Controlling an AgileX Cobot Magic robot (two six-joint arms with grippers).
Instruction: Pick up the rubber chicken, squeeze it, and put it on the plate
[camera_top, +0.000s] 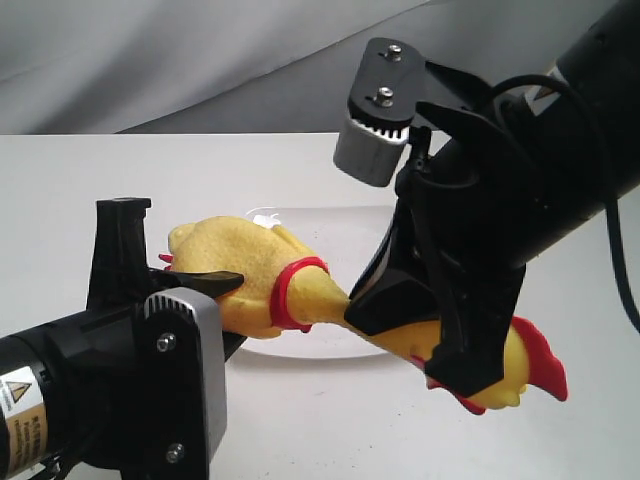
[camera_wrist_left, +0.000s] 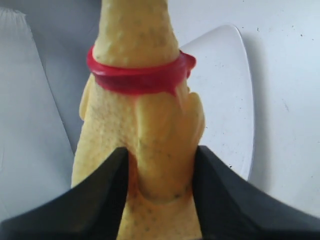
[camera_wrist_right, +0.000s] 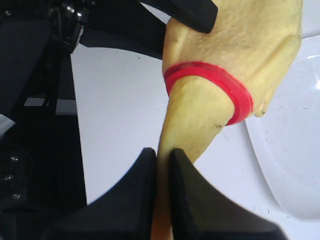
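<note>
left gripper (camera_top: 170, 272): low left in the exterior view; black fingers (camera_wrist_left: 95, 200) clamped on the plump body of the rubber chicken (camera_top: 240, 262), one on each side, with the rubber bulging between them
red feet (camera_top: 165, 260): small red bit at the chicken's far left end, mostly hidden by the left gripper
rubber chicken: off the tabletop (camera_top: 120, 180), stretched roughly level between both grippers, body left, head right
red collar (camera_top: 297, 290): on the stretch between the two grips, touched by neither
plate (camera_top: 345, 225): white, flat on the tabletop, behind and under the chicken's body and neck; the body looks clear of it, but contact is hard to judge from this angle
right gripper (camera_top: 425, 335): comes down from upper right; fingers (camera_wrist_right: 130, 200) pinched tight on the thin neck, almost meeting, neck squashed flat
red comb (camera_top: 545, 362): on the head, which sticks out to the right of the right gripper, past the plate's edge and over bare tabletop
</note>
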